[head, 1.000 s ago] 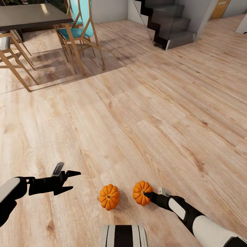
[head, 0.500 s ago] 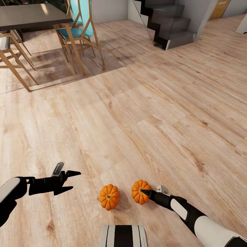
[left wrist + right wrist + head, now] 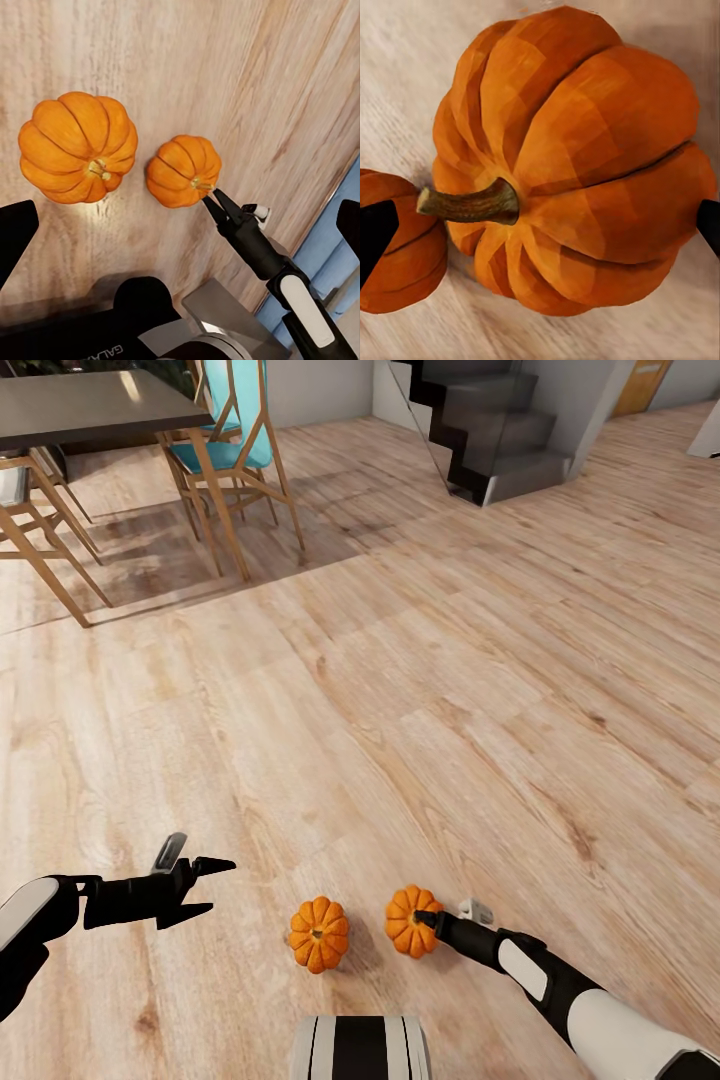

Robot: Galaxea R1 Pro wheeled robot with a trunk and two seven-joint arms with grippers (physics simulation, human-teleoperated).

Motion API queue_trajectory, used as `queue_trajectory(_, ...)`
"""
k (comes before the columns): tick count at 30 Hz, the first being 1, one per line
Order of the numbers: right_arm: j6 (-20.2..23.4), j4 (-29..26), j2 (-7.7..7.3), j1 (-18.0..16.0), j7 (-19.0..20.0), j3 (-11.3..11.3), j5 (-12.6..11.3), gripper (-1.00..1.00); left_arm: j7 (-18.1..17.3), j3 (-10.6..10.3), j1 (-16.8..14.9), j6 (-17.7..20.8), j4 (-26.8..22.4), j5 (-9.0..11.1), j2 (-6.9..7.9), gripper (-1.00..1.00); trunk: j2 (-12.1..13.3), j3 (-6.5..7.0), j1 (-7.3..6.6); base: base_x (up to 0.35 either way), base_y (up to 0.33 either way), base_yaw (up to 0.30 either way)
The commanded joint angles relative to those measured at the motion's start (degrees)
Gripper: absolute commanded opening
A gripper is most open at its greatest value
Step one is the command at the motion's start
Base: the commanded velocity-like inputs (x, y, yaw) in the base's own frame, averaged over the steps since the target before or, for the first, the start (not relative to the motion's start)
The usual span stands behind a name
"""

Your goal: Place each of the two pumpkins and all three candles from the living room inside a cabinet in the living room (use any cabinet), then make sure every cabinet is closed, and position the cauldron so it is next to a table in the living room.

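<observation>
Two orange pumpkins lie on the wood floor just ahead of my base. In the head view the left pumpkin (image 3: 319,934) sits free, and the right pumpkin (image 3: 410,922) has my right gripper (image 3: 427,917) at its top. The right wrist view shows this pumpkin (image 3: 585,165) with its brown stem (image 3: 472,202) between the spread fingertips at the frame edges, so the gripper is open. The other pumpkin (image 3: 412,270) peeks in beside it. The left wrist view looks down on both pumpkins (image 3: 79,146) (image 3: 182,170). My left gripper (image 3: 222,886) hovers open to the left, holding nothing.
A dark-topped table (image 3: 90,405) with wooden chairs, one with a teal seat (image 3: 225,455), stands at the far left. Dark stairs (image 3: 500,430) rise at the far middle. Bare wood floor (image 3: 450,690) stretches between them and me. My base (image 3: 360,1048) is at the near edge.
My right gripper has edged slightly over the right pumpkin, which shifted a touch to the left. The left arm and left pumpkin have not moved.
</observation>
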Motion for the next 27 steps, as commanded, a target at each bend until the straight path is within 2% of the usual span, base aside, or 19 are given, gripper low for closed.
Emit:
queue_trajectory(1, 0.17, -0.03, -0.07, -0.03, 0.01, -0.28, -0.43, 1.0, 0.55, -0.07, -0.03, -0.02, -0.03, 0.61, 0.06, 1.0, -0.02, -0.04, -0.01, 0.0, 0.0, 0.0)
queue_trajectory(5, 0.24, 0.0, -0.09, -0.03, -0.05, -3.4, -0.29, 1.0, 0.55, -0.07, -0.03, -0.02, -0.03, 0.6, 0.03, 1.0, -0.02, -0.04, -0.01, 0.0, 0.0, 0.0)
queue_trajectory(9, 0.3, 0.1, -0.1, -0.03, -0.06, -4.48, -0.19, 1.0, 0.55, -0.07, -0.03, -0.02, -0.1, 0.6, 0.02, 1.0, -0.07, -0.92, 0.09, 0.0, 0.0, 0.0)
queue_trajectory(15, 0.1, 1.74, -0.61, -0.03, -0.06, -4.8, -0.24, 1.0, 0.55, -0.07, -0.03, -0.02, -1.06, 0.59, 0.03, 1.0, -0.08, -1.14, 0.12, 0.0, 0.0, 0.0)
queue_trajectory(21, 0.08, 2.05, -0.7, -0.03, -0.06, -4.82, -0.25, 1.0, 0.55, -0.07, -0.02, -0.02, -1.24, 0.61, 0.03, 1.0, -0.16, -2.47, 0.27, 0.0, 0.0, 0.0)
queue_trajectory(27, 0.07, 2.09, -0.71, -0.03, -0.06, -4.82, -0.22, 1.0, 0.55, -0.07, -0.02, -0.02, -1.26, 0.61, 0.08, 1.0, -0.16, -2.47, 0.27, 0.0, 0.0, 0.0)
